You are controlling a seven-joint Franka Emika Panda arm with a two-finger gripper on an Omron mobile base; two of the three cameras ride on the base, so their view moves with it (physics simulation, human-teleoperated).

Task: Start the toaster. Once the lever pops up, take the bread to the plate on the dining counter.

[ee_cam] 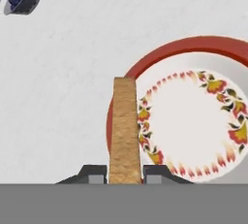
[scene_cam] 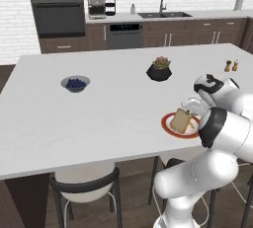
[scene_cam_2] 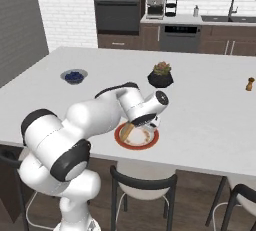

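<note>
A white robot arm's gripper [ee_cam: 125, 173] clamps the bread [ee_cam: 125, 128], a tan slice seen edge-on between the two dark fingertips, directly above the left rim of the plate [ee_cam: 167, 52] on the dining counter [scene_cam: 113, 108]. From the base cameras the slice [scene_cam: 181, 120] hangs tilted over the orange-red rimmed plate [scene_cam: 168, 126], which sits close to the counter's front edge, above a row of chairs [scene_cam: 89, 185]. Farther back on the white slab stand a bowl of blue berries [scene_cam: 75, 83], a dark potted succulent [scene_cam: 159, 69] and two small shakers [scene_cam: 231, 65].
</note>
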